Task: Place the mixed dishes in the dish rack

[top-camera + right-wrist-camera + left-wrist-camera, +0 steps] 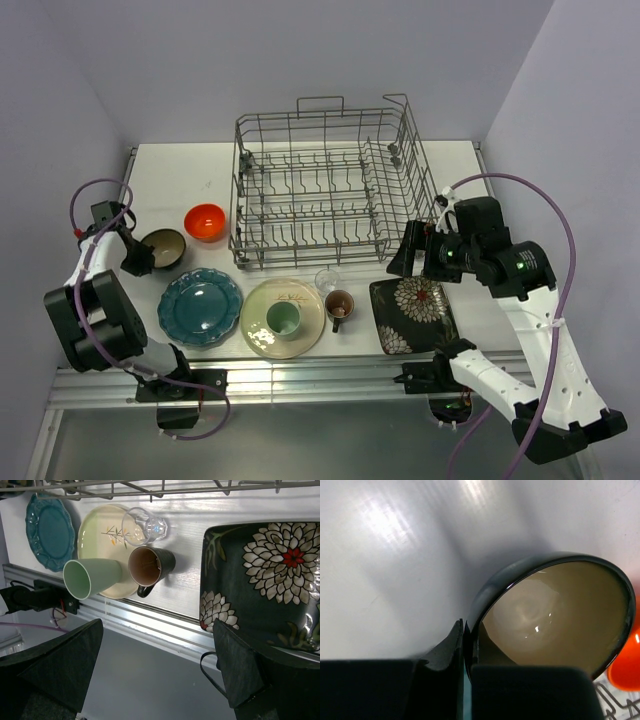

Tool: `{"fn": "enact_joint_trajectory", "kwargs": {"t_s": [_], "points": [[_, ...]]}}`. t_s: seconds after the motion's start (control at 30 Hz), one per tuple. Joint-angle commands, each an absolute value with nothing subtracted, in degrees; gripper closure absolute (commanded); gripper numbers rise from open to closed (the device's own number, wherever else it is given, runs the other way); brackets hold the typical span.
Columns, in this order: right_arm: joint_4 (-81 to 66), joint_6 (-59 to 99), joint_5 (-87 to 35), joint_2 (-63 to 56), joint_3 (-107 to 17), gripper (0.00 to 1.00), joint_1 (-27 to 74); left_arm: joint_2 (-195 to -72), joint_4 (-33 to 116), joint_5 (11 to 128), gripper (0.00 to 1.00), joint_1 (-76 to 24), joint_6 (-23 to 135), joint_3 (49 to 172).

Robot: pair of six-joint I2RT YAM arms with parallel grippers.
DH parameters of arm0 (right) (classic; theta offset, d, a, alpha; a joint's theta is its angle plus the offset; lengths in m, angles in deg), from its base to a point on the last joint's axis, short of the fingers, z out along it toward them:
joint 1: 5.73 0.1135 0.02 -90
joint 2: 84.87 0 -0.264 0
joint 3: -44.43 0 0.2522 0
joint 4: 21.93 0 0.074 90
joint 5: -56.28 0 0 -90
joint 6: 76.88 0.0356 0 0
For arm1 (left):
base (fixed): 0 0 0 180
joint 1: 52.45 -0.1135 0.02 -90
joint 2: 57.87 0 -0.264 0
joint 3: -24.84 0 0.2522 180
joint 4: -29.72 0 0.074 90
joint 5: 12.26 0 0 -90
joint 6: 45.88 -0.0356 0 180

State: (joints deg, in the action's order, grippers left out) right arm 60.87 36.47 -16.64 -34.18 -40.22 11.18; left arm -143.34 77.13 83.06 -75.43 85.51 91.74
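Left gripper is clamped on the rim of the dark bowl, which stands left of the dish rack, outside it. The bowl is judged glazed, rigid, breakable and slippery, so a rim pinch suits it. Right gripper is spread wide and holds nothing.

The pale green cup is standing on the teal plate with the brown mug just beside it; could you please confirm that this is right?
Not quite: only the plate is wrong. The pale green cup stands on the cream plate, and the brown mug is indeed just beside it. The top view shows this.
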Motion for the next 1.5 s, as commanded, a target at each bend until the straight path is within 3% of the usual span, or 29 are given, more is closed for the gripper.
{"fn": "enact_joint_trajectory", "kwargs": {"t_s": [0.0, 0.3, 0.5, 0.6, 0.73, 1.03, 1.3, 1.47], "points": [[58.63, 36.32, -15.97, -33.81, -40.78, 0.03, 11.50, -135.40, 79.77, 84.68, 1.00, -75.92, 87.80, 93.70], [58.19, 36.32, -15.80, -28.80, -48.16, 0.05, 12.38, -130.82, 92.61, 84.69, 1.00, -70.91, 96.33, 107.22], [57.14, 36.50, -15.18, -26.69, -51.15, 0.06, 13.26, -134.42, 93.41, 80.13, 1.00, -65.91, 97.12, 128.92], [55.38, 35.97, -15.09, -25.20, -53.17, 0.06, 13.96, -137.58, 94.88, 74.50, 1.00, -61.08, 95.64, 141.38], [51.78, 34.66, -15.53, -21.95, -59.83, 0.07, 16.85, -145.21, 102.10, 69.93, 1.00, -49.42, 90.99, 149.15], [53.88, 24.73, -24.55, -5.44, -81.98, 0.18, 31.61, -148.65, 109.13, 65.88, 1.00, -33.83, 81.04, 141.52], [55.02, 18.40, -26.68, 5.38, -85.43, 0.25, 45.84, -153.05, 111.60, 63.94, 1.00, -29.96, 77.26, 142.04], [54.76, 16.37, -27.22, 9.87, -85.96, 0.26, 49.38, -156.04, 110.98, 62.36, 1.00, -26.18, 76.99, 142.04]]}}
